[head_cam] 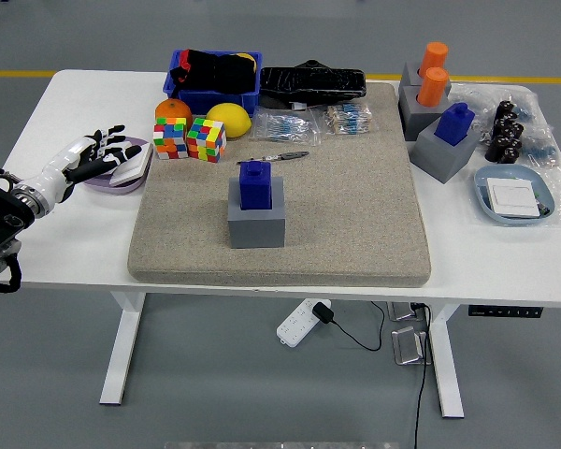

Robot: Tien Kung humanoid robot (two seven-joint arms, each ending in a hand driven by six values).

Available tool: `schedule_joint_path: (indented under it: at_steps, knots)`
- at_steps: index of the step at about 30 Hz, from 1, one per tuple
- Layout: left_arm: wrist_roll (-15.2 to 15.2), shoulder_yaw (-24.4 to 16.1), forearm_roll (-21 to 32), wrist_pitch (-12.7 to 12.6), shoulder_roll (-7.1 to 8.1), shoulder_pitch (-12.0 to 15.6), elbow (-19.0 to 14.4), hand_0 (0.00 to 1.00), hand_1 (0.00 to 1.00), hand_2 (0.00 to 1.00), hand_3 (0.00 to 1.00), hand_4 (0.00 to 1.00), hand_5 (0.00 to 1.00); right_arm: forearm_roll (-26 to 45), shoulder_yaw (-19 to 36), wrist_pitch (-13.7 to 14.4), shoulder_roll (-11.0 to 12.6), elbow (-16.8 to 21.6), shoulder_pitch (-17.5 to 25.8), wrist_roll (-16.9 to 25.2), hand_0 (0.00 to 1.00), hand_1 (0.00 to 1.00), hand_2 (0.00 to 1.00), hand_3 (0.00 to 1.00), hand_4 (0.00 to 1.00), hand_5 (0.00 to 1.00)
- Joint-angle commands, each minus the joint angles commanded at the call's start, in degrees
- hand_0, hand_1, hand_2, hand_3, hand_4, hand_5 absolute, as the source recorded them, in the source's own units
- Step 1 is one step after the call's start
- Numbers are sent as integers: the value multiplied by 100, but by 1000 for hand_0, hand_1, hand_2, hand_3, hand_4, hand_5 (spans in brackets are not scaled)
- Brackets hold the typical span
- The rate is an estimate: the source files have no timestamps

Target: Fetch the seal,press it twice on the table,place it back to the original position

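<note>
Seal point(255, 184), blue, sits upright in its grey holder point(256, 223) near the middle of the mat point(355, 215), so by my reading nothing of the task is done yet: the fetch, both presses on the table point(65, 238) and the return all remain. Left robot hand point(93, 155) hovers at the table's left side over a purple dish point(112, 178), well apart from the seal, its fingers spread and holding nothing. No right robot hand shows. Counting what lies about: two blue seals, the middle one and another point(456, 123) in a grey holder at the right; two orange seals point(433, 75) in two further grey blocks behind it, making four grey holders in all. Two puzzle cubes point(189, 138) stand at the mat's far left corner, with one orange point(172, 109) and one lemon point(228, 119) just behind. One pen point(273, 158) lies beyond the middle seal. One blue bin point(212, 79), one black bag point(312, 82), one pale blue plate point(514, 195) and several small plastic packets point(318, 122), too crowded to count.
</note>
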State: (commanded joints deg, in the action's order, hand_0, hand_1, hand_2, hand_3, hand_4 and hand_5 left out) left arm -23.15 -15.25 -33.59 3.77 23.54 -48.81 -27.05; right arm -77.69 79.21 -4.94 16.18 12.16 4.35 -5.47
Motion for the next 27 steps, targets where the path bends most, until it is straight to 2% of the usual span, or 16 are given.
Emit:
schedule_joint_path:
  at_steps: [21,27]
  knots:
    - [32,-93,-31,32,-51,-135,-132,962,901,939,990,917,688,-27,73,-1,-10,-6,-15,-5,768,678,672,620,785,499]
    - [20,-134,-47,30,-22,-143,-181,959,901,938,990,915,684,-36,68,-1,-10,-6,-14,-7,767,678,673,620,785,499]
